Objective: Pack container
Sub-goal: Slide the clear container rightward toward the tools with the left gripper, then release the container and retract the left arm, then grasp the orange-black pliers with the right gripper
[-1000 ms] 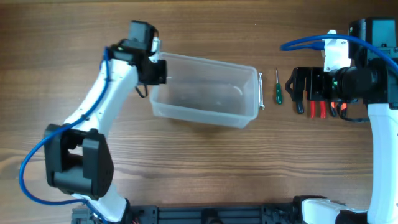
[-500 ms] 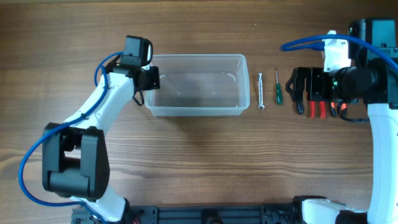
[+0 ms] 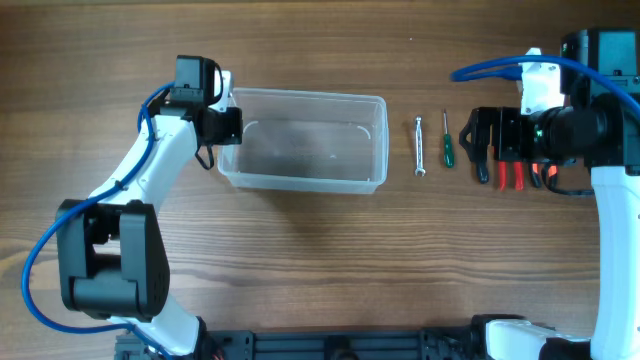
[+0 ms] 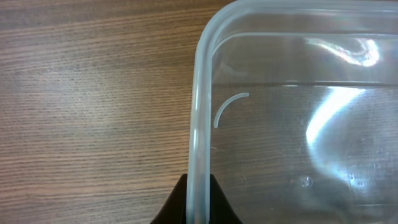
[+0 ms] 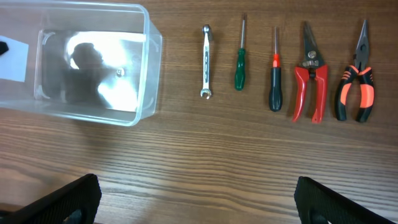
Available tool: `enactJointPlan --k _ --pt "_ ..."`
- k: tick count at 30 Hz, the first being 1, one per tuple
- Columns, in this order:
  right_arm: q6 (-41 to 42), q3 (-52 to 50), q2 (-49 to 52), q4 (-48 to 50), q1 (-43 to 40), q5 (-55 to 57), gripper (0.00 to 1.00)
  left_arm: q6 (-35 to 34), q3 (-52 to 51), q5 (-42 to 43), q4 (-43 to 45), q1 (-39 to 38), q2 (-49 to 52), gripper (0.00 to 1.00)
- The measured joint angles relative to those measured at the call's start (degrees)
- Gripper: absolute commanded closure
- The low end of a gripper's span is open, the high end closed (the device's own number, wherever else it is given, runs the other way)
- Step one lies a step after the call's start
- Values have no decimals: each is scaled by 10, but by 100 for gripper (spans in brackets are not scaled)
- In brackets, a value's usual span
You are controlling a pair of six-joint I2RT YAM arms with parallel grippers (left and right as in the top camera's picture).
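The clear plastic container [image 3: 300, 183] lies empty on the wooden table, left of centre. My left gripper [image 3: 222, 128] is shut on the rim of its left short wall; the left wrist view shows the black fingers [image 4: 199, 202] pinching the rim [image 4: 200, 112] from both sides. My right gripper [image 3: 482, 145] is open and empty, held above the row of tools at the right. In the right wrist view its fingers [image 5: 199, 199] are spread wide over bare wood, and the container [image 5: 152, 62] sits at the upper left.
Tools lie in a row right of the container: a small wrench [image 5: 206, 61], a green screwdriver [image 5: 240, 59], a black and red screwdriver [image 5: 275, 74], red snips [image 5: 310, 74] and orange-black pliers [image 5: 356, 78]. The wrench [image 3: 419, 146] lies closest to the container.
My left gripper has dragged the container to the left, away from the wrench, and turned it from slanted to nearly square with the table. The right arm has not moved.
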Motion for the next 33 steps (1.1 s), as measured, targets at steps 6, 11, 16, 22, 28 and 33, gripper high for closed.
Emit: enactJointPlan --k 6,11,16,22,28,33 --pt "0 0 0 4 0 0 0 -16 0 6 -21 0 0 91" --pt "0 0 0 5 0 0 0 -35 -18 0 -43 0 3 0" --pt "-1 0 0 7 0 9 0 -38 -18 -3 -64 0 -10 0" --pt "-2 0 0 34 0 10 0 -38 39 -90 -96 2 -268 0" --pt "59 3 17 167 -42 73 0 -41 52 -165 -127 157 -450 0" --pt "85 4 135 214 -150 102 0 -43 52 -170 -165 230 -440 0"
